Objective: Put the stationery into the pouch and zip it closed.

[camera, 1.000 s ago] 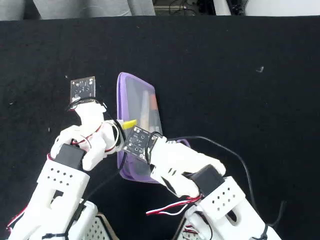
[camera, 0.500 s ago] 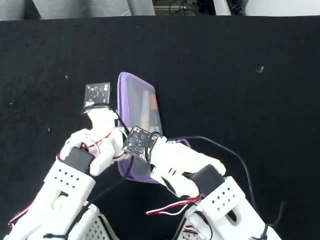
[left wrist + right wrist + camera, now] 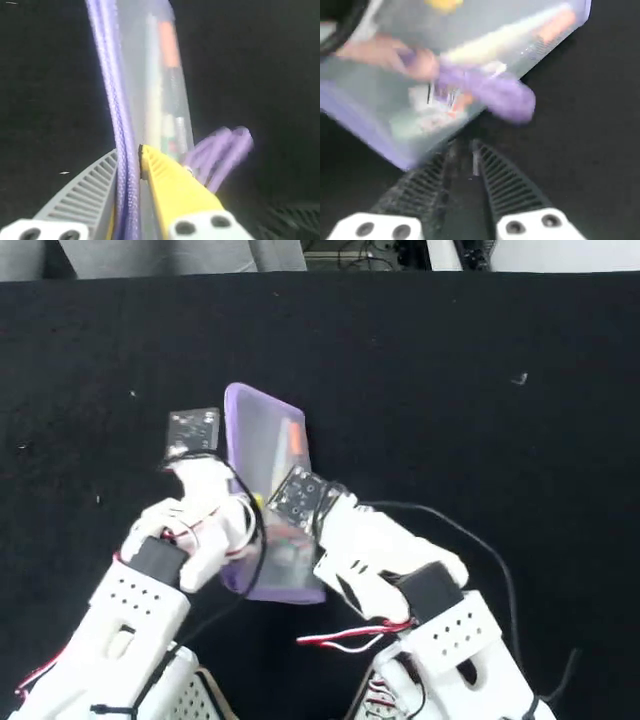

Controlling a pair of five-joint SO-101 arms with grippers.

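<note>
Clamping the pouch zip edge: left pincer, pouch running ahead of it | right pincer just short of pouch, grip indeterminate | pens inside | zipping judged outstanding.

A flat table draped in matte black cloth spread wide. Beyond its far edge sat a tangle of dark cables and, far right, a plain white panel.

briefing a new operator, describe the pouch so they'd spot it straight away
On the black table, look between the white left arm and white right arm. The flat clear plastic pouch sits there; purple edging and pens showing through set it apart.
</note>
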